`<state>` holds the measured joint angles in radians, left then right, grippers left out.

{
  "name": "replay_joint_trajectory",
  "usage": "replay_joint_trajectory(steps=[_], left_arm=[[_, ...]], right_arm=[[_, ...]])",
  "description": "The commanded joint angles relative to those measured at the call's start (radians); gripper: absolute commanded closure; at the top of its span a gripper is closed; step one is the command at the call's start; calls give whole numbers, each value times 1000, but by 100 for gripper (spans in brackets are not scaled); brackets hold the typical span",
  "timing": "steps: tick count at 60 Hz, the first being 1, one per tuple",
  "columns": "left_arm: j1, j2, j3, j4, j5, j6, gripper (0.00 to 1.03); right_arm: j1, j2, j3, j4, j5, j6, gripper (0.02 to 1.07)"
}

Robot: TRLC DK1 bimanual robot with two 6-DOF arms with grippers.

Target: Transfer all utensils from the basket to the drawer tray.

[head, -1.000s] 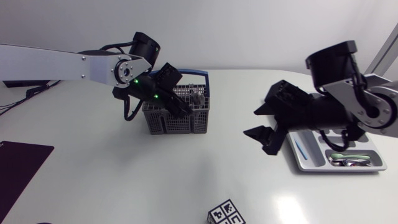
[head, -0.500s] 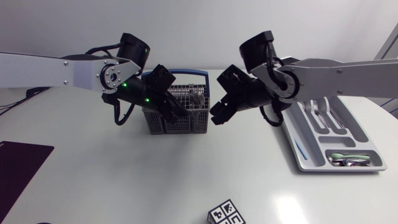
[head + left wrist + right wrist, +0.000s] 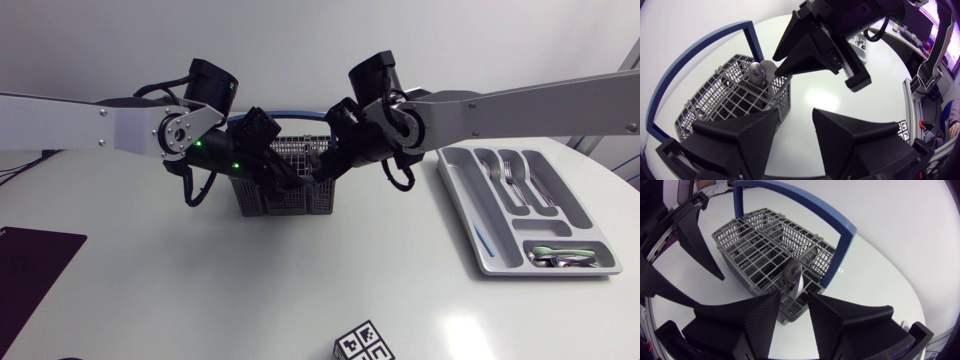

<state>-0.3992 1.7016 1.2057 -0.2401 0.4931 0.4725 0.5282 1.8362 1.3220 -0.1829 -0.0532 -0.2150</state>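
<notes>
Right pincer (image 3: 791,305) spread, lowered over the basket (image 3: 285,195) at the corner by its blue handle (image 3: 844,247), a spoon (image 3: 793,271) upright between the fingertips. Left pincer (image 3: 796,127) likewise spread, just beside that same corner, facing the right one. Drawer tray (image 3: 472,240) well apart on the surface (image 3: 200,290), forks (image 3: 510,175) and spoons (image 3: 560,258) inside. Cube (image 3: 363,343) with black-and-white patterns near the surface's edge.
</notes>
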Motion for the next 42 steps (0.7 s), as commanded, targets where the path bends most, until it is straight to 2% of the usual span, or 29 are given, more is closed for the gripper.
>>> replay_joint_trajectory(steps=[1,22,42], left_arm=[[11,-28,-29,13,9,9,55],[13,-48,-54,30,10,6,55],[10,-65,-67,36,10,3,55]], right_arm=[[6,34,33,3,13,37,77],[12,75,63,-7,16,55,100],[10,71,54,-7,41,55,101]])
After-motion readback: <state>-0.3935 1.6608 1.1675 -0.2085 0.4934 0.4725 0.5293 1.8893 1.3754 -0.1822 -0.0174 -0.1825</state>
